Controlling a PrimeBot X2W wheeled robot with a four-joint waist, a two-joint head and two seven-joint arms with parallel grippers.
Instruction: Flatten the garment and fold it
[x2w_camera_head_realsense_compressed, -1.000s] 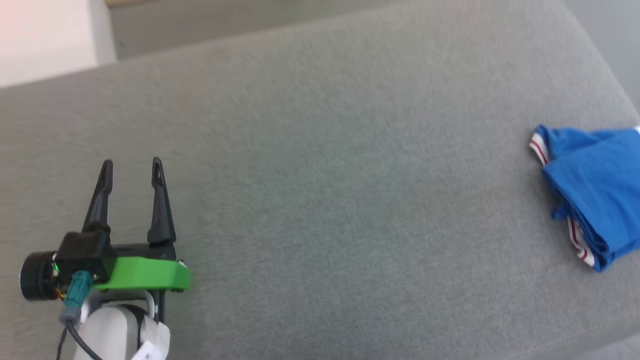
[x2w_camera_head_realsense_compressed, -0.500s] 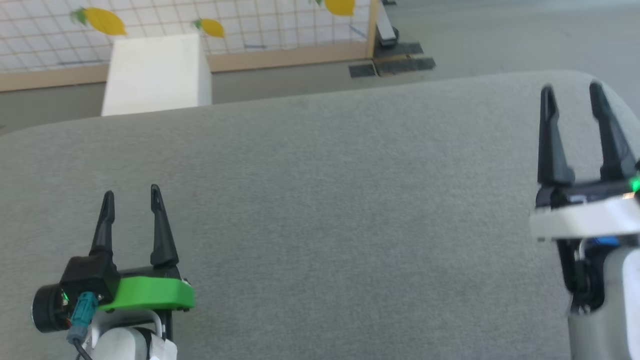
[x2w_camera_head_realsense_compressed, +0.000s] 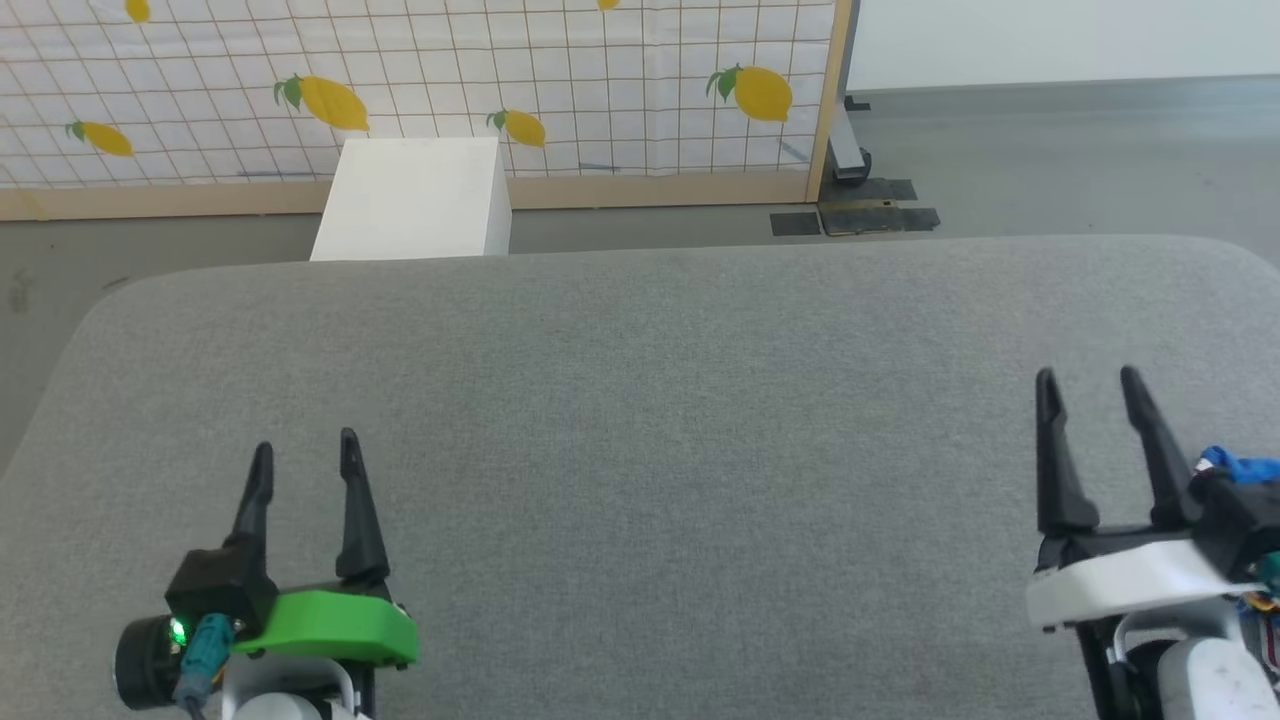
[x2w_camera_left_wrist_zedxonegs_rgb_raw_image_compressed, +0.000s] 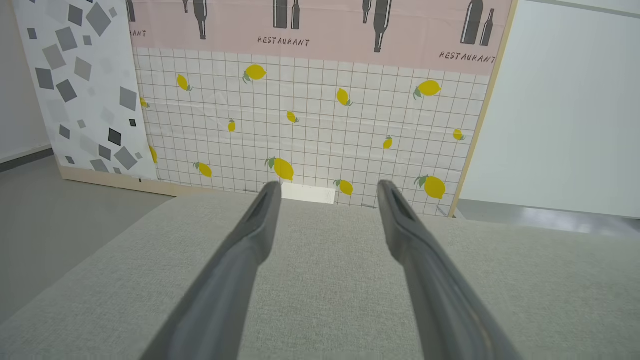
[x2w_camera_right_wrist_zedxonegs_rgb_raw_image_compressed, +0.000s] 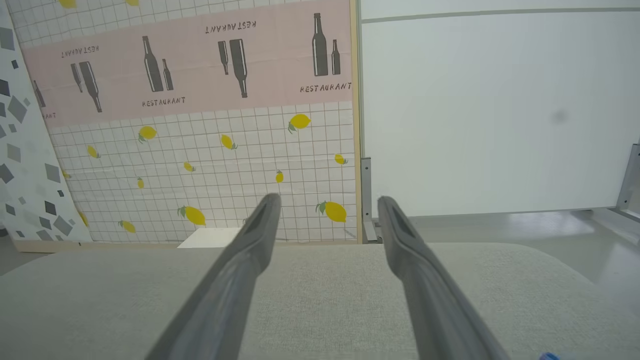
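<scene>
At the lower right of the head view, a sliver of royal blue cloth peeks out from behind the black housing of the right gripper (x2w_camera_head_realsense_compressed: 1088, 374). I take it to be the garment (x2w_camera_head_realsense_compressed: 1240, 466); the gripper and the picture's edge hide the rest. A speck of the same blue sits at the bottom right corner of the right wrist view.

The garment therefore lies to the right of that gripper's fingers and back toward its wrist, not ahead of the tips. Its long axis cannot be told from so little cloth. The right arm is plainly the nearer one. The left gripper (x2w_camera_head_realsense_compressed: 305, 443) sits well apart, at the opposite lower corner.

Both grippers have their fingers parted to a moderate gap with nothing between them, and both point up the picture, away from the cloth. I judge the coming move needs the right arm to draw back or swing to its right, or the waist to turn, before anything can be gripped.

Ahead of the fingers stretches the grey cushion (x2w_camera_head_realsense_compressed: 640, 420), and nothing on it stands in the way. Beyond its far edge a white box (x2w_camera_head_realsense_compressed: 415, 200) stands on the floor against a lemon-print screen (x2w_camera_head_realsense_compressed: 560, 80).
</scene>
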